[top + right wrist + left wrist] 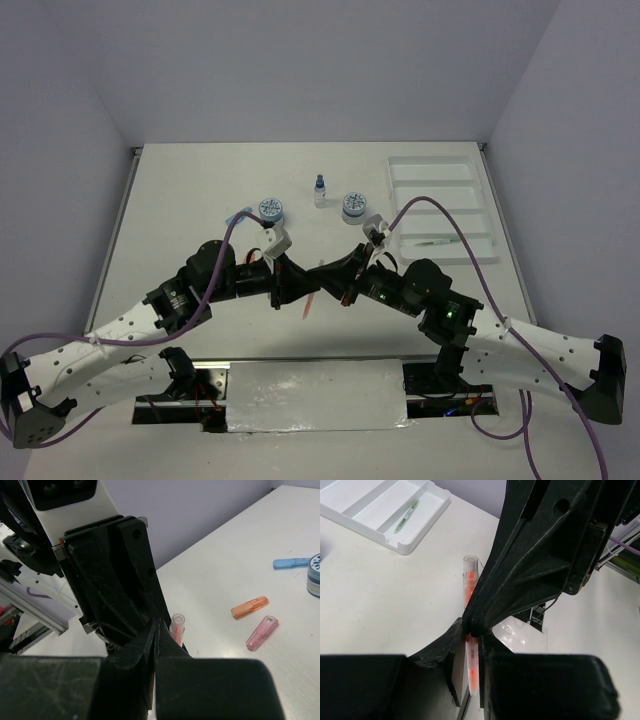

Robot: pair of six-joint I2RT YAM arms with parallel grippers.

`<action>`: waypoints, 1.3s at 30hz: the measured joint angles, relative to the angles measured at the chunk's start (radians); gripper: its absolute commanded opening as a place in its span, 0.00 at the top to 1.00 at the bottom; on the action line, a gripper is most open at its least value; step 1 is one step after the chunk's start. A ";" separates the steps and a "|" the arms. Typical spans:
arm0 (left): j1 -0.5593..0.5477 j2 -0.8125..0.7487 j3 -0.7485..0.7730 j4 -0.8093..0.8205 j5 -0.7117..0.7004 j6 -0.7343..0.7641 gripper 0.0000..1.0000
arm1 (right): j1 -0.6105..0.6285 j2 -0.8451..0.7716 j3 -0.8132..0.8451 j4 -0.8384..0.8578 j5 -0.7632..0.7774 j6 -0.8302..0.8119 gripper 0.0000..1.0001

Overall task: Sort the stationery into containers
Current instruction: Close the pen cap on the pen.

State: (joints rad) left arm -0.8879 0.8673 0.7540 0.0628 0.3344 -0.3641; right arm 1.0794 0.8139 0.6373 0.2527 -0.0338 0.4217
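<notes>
An orange-red pen [471, 667] with a clear cap lies between the jaws of my left gripper [472, 647], which is shut on it high above the table near the middle [300, 290]. My right gripper [159, 630] meets it tip to tip, fingers pressed together with nothing between them. The pen's capped end [176, 625] shows just beside the right fingers. The white divided tray [392, 180] sits at the far right and holds a greenish pen [437, 243]. Two blue-grey jars [270, 209] [354, 205] and a blue-capped bottle [320, 190] stand behind the grippers.
An orange stubby piece [249, 607], a pink one [261, 632] and a blue one [291, 563] lie on the table behind the left gripper, near a jar [315, 570]. White walls close the table on three sides. The tray's near corner [405, 547] is right of the pen.
</notes>
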 measured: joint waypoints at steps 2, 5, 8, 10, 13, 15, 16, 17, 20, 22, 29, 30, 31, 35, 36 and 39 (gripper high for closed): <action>0.000 -0.002 0.000 -0.011 -0.001 0.001 1.00 | 0.000 -0.005 -0.026 0.034 0.000 0.010 1.00; 0.001 0.000 0.010 -0.033 -0.002 0.003 1.00 | 0.000 -0.027 -0.039 0.046 0.001 0.016 0.97; 0.002 0.008 0.027 -0.024 -0.001 0.005 1.00 | 0.000 -0.054 -0.021 0.012 0.010 0.008 0.80; 0.003 0.008 0.028 0.008 -0.005 0.005 1.00 | 0.000 -0.074 0.008 -0.036 0.012 -0.001 0.69; 0.008 0.006 0.028 0.055 -0.019 0.001 1.00 | 0.001 -0.092 0.072 -0.103 0.020 -0.023 0.61; 0.008 0.006 0.027 0.075 -0.024 -0.002 1.00 | 0.003 -0.108 0.113 -0.133 0.039 -0.037 0.57; 0.008 0.005 0.026 0.081 -0.024 -0.002 1.00 | 0.003 -0.116 0.132 -0.144 0.051 -0.045 0.54; 0.008 0.005 0.024 0.084 -0.025 -0.002 1.00 | 0.003 -0.124 0.150 -0.153 0.061 -0.052 0.52; 0.008 0.000 0.016 0.087 -0.024 -0.003 1.00 | 0.003 -0.129 0.195 -0.179 0.090 -0.078 0.49; 0.008 -0.009 0.007 0.087 -0.024 -0.003 1.00 | 0.003 -0.128 0.217 -0.189 0.115 -0.095 0.48; 0.008 -0.034 -0.002 0.091 -0.013 -0.003 1.00 | 0.003 -0.033 0.239 -0.221 0.137 -0.131 0.47; 0.008 -0.034 -0.002 0.091 -0.011 -0.003 1.00 | 0.003 -0.013 0.245 -0.224 0.130 -0.132 0.47; 0.008 -0.034 -0.002 0.091 -0.010 -0.003 1.00 | 0.003 0.012 0.247 -0.226 0.123 -0.133 0.47; 0.008 -0.034 -0.002 0.095 -0.003 -0.003 1.00 | 0.003 0.050 0.247 -0.245 0.098 -0.133 0.49; 0.008 -0.034 -0.002 0.095 -0.003 -0.003 1.00 | 0.003 0.050 0.247 -0.245 0.095 -0.133 0.52; 0.008 -0.034 -0.002 0.095 0.003 -0.003 1.00 | 0.003 0.045 0.247 -0.243 0.082 -0.134 0.63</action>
State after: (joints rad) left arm -0.8795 0.8337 0.7517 0.1577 0.3370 -0.3676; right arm 1.0821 0.8585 0.8845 0.0101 0.0486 0.2882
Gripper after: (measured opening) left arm 0.240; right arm 0.436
